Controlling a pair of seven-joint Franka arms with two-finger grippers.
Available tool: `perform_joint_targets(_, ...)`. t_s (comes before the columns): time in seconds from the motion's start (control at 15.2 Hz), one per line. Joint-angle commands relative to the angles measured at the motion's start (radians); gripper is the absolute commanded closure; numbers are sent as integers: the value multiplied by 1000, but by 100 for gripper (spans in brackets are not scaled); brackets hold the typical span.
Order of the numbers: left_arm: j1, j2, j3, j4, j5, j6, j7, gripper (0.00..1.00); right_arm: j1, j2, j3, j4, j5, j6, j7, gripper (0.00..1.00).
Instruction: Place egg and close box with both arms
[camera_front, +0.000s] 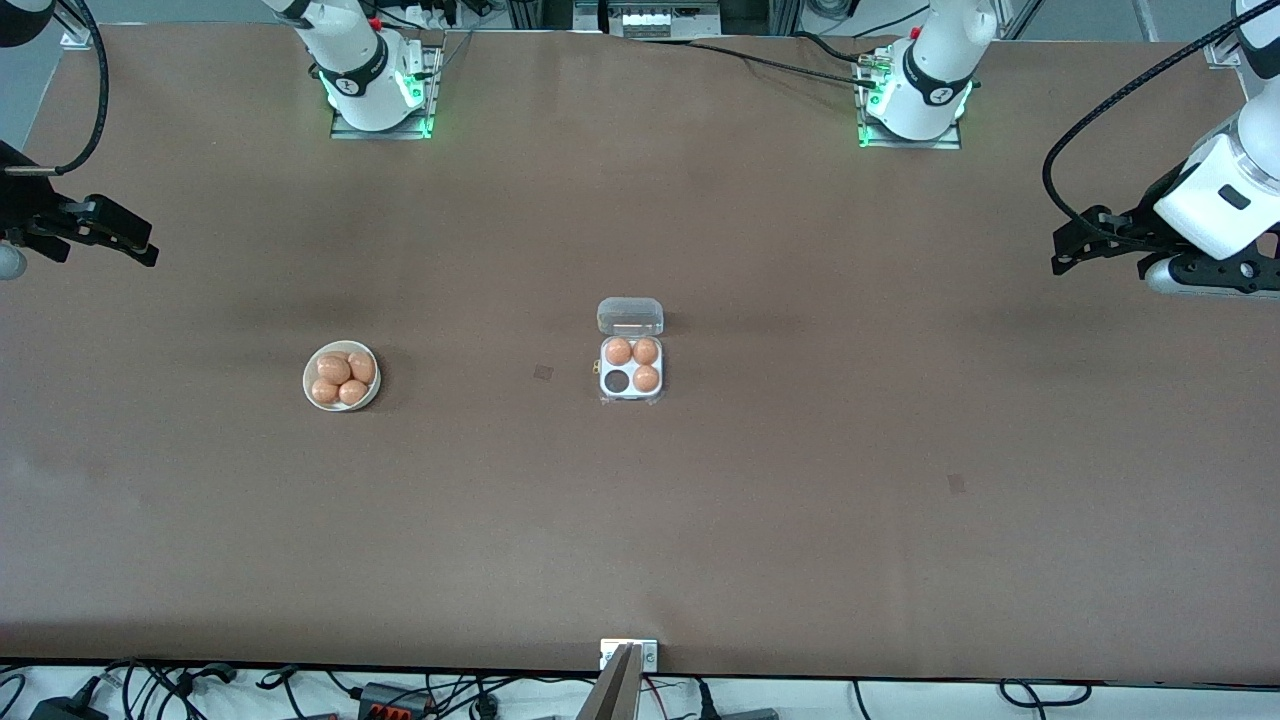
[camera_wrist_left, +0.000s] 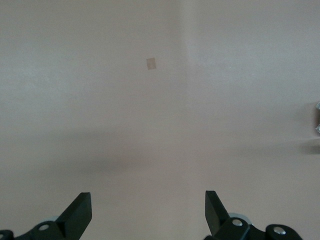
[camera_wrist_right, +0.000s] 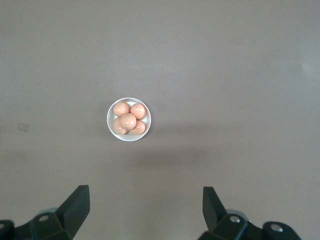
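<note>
With both grippers' fingers apart, the right gripper (camera_front: 140, 248) at nine o'clock and the left gripper (camera_front: 1062, 255) at three, the box (camera_front: 631, 368) sits mid-surface, lid up, where a rolling egg (camera_front: 334, 369) from the dish (camera_front: 341, 404) could slip.

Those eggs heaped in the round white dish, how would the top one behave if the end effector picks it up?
The top egg looks smooth and rounded, so it could slip between narrow fingers. It rests on the other eggs in the dish, so a nudge would probably roll it or shift its neighbours. It seems small and light, likely fragile under a hard squeeze. The right end effector is open above it.
</note>
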Motion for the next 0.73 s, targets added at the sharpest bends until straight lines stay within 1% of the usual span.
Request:
perform_joint_targets(0.0, 5, -8, -7, 14, 9, -22, -6, 0, -5, 26, 3, -9, 12, 21, 3, 0)
perform_joint_targets(0.07, 5, -8, -7, 14, 9, -22, -6, 0, -7, 38, 4, -10, 21, 23, 3, 0)
perform_joint_targets(0.13, 5, -8, -7, 14, 9, -22, -6, 0, -10, 59, 1, -6, 57, 26, 3, 0)
perform_joint_targets(0.2, 5, -8, -7, 14, 9, -22, -6, 0, -11, 82, -2, -3, 74, 43, 1, 0)
perform_joint_targets(0.4, 5, -8, -7, 14, 9, -22, -6, 0, 2, 147, 6, -3, 75, 81, 1, 0)
perform_joint_targets(0.46, 5, -8, -7, 14, 9, -22, -6, 0, 24, 176, 6, -1, 70, 95, 3, 0)
perform_joint_targets(0.66, 5, -8, -7, 14, 9, -22, -6, 0, 68, 269, 6, -1, 62, 205, -1, 0)
